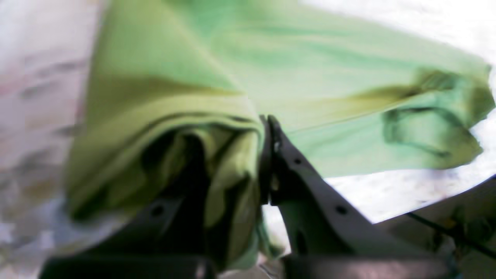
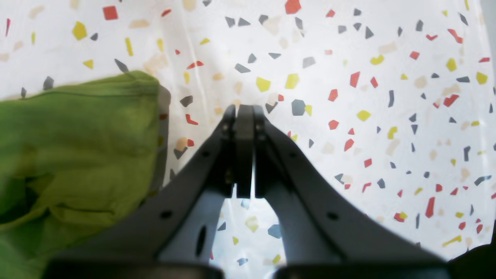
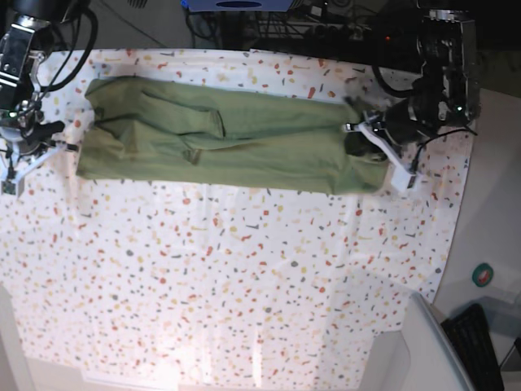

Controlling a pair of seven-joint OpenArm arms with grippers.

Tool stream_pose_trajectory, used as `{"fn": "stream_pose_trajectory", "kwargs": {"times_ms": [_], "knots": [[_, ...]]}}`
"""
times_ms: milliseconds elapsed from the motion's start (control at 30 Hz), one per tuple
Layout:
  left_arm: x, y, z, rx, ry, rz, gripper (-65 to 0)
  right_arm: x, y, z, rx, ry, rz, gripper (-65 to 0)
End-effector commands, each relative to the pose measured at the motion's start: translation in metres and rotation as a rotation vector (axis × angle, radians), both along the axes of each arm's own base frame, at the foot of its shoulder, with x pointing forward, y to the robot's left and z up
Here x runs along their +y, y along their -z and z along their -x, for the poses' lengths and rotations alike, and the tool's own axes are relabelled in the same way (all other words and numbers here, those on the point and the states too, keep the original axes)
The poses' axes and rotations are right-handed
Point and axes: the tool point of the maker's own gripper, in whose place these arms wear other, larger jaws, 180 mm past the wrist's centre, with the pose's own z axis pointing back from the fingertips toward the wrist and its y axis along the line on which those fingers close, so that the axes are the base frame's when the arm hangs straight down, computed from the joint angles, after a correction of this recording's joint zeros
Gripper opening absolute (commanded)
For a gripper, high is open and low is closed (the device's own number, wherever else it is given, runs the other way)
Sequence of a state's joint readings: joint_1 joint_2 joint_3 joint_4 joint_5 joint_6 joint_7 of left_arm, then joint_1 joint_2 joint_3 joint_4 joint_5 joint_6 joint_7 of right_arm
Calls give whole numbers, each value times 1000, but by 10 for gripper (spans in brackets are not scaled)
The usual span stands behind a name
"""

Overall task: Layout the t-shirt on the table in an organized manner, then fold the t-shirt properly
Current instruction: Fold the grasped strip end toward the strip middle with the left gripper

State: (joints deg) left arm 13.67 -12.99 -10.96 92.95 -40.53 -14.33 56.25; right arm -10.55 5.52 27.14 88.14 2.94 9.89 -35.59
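The olive-green t-shirt [image 3: 228,138] lies as a long, wrinkled band across the far part of the speckled table [image 3: 244,285]. My left gripper [image 3: 362,134] is at the band's right end. In the left wrist view it [image 1: 268,128] is shut on the t-shirt [image 1: 310,77], with bunched fabric folded over one finger and the rest stretching away. My right gripper [image 3: 57,148] sits at the band's left end. In the right wrist view it [image 2: 244,112] is shut on nothing, over bare table [image 2: 348,116], with the t-shirt's edge [image 2: 77,135] just beside it.
A plain grey bin [image 3: 415,350] stands off the table's near right corner, with a green tape roll [image 3: 483,275] on the floor beyond the right edge. Cables and dark equipment [image 3: 326,24] line the far edge.
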Motion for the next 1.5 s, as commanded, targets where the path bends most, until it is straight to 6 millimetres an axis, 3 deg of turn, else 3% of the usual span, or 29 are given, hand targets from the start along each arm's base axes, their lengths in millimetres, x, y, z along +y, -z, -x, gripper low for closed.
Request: {"fn": "stream_pose_trajectory", "kwargs": {"times_ms": [0, 167, 433, 800, 1233, 1467], "knots": [[-5, -8, -7, -26, 4, 6, -650, -6, -12, -10, -45, -2, 22, -650], [-67, -2, -15, 17, 71, 76, -650, -6, -12, -10, -45, -2, 22, -650], [-122, -6, -20, 14, 190, 132, -650, -6, -11, -8, -40, -2, 22, -650], [-147, -10, -19, 10, 240, 161, -650, -6, -11, -7, -39, -2, 22, -650], [-148, -12, -17, 7, 242, 167, -650, -6, -10, -7, -37, -2, 22, -650], [-153, -26, -22, -37, 253, 175, -650, -6, -10, -7, -37, -2, 22, -650]]}}
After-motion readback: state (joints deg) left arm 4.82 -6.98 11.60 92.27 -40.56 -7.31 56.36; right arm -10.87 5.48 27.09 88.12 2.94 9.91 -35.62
